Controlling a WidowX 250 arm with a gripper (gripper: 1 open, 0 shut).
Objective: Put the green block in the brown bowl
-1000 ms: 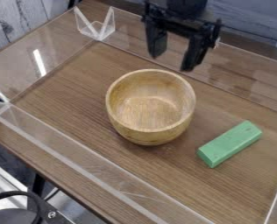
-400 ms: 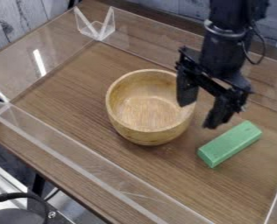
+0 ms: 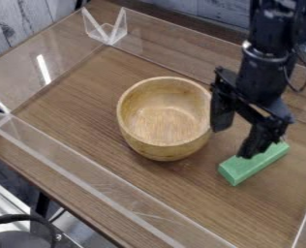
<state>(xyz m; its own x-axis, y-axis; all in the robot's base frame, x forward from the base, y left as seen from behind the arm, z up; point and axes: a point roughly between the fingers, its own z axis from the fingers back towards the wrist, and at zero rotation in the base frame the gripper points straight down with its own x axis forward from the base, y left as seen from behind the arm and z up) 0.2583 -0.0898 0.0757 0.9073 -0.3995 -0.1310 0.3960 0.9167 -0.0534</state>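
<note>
— Table (image 3: 78,97) first: wood-grain top, clear plastic walls (image 3: 65,160) around its edges, same as before. What sits on it?

— Biggest thing is the black robot arm (image 3: 280,44), coming down from the upper right. A second ago it hung near the back edge, above and behind the bowl. It has since swung toward the right side and dropped lower.

— And the brown bowl (image 3: 168,117)?

— Middle of the table, upright, nothing inside that I can see. It has not shifted between the earlier pictures and this one.

— Where is the gripper (image 3: 242,131) now?

— Pointing down, just right of the bowl. Its jaws are spread wide with nothing between them. One finger (image 3: 223,108) hangs in front of the bowl's right rim as the camera sees it; the other finger (image 3: 260,139) reaches down to the upper end of the green block (image 3: 252,165). Whether that finger touches the block, I cannot tell.

— So the block is still on the table?

— Yes, lying flat on the wood to the right of the bowl and a bit nearer the camera, apart from the bowl, angled the same way as a second ago. Its far end is partly covered by the finger now; earlier the whole bar was in plain sight.

— Anything smaller?

— A small clear plastic piece (image 3: 106,27) stands at the back left corner, unmoved.
</note>
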